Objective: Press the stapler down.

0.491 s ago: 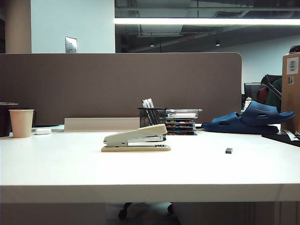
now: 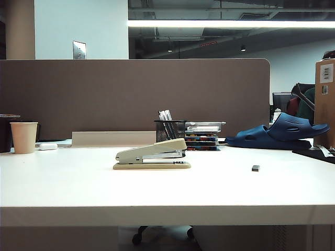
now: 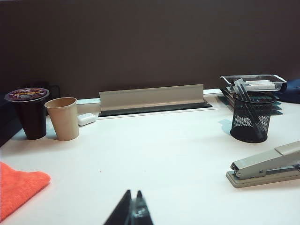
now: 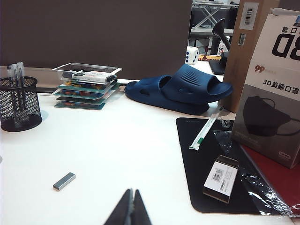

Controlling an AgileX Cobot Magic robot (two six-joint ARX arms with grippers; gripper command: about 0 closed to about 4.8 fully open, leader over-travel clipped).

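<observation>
On the white desk, the stapler (image 2: 152, 156) sits untouched, its rigid, springy top arm raised. Both the left gripper (image 3: 133, 206) and the right gripper (image 4: 131, 204) hover well apart from it, fingers pinched closed on nothing; the arm's high front end looks the best spot to press.

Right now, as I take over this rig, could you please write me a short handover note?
Left gripper: shut, holding nothing, high over the table, short of the stapler.
Right gripper: shut, holding nothing, above bare table near a small grey staple strip.
Neither arm shows in the exterior view.
Stapler: mid-table in front of the mesh pen holder, top arm raised, untouched.
Done: nothing yet.
Left: bring a gripper over the stapler's top arm and press it down.
</observation>
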